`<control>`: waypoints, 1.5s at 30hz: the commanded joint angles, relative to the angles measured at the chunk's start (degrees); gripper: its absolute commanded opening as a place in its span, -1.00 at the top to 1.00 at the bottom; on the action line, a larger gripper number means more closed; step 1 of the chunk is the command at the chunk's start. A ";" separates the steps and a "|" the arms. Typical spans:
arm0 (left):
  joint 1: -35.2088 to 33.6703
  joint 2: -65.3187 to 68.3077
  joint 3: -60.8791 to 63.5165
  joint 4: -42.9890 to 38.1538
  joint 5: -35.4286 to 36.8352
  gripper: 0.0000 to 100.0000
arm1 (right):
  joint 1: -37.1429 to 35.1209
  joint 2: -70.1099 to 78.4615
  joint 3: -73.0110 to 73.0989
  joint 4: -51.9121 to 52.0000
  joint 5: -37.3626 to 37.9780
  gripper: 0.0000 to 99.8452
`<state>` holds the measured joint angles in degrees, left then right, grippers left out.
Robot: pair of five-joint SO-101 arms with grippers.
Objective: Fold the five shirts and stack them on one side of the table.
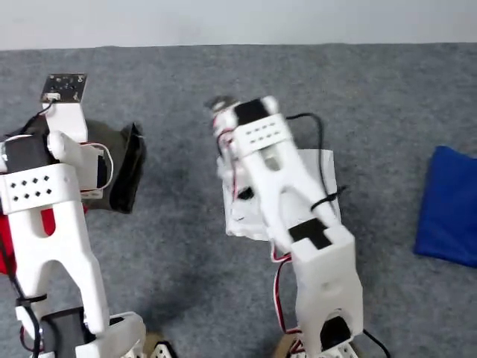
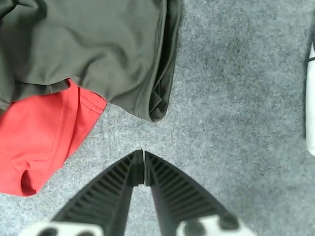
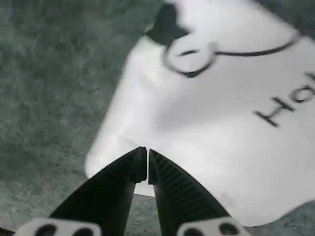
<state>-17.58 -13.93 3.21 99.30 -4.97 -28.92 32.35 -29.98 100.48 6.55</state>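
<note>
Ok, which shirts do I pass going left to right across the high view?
red shirt → dark shirt → white shirt → blue shirt

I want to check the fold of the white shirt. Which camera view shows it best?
The right wrist view: the white shirt lies close below the camera, edge and print plain. In the high view an arm covers most of it. The left wrist view faces the dark shirt and the red shirt.
</note>
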 commanded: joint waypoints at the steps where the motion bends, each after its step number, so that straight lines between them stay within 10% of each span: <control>1: -0.35 -2.20 -0.22 1.23 -0.35 0.99 | -3.47 0.92 2.73 -1.10 -0.44 0.98; 32: -0.35 -2.11 -0.22 1.14 -0.44 0.99 | -8.48 2.86 3.25 -2.07 -0.88 0.98; 45: -0.18 -2.20 -0.22 1.14 -0.44 0.99 | 13.93 -7.78 -3.16 2.24 -0.88 0.80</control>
<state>-17.58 -13.93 3.21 99.30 -4.97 -21.54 27.16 -31.47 100.48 6.37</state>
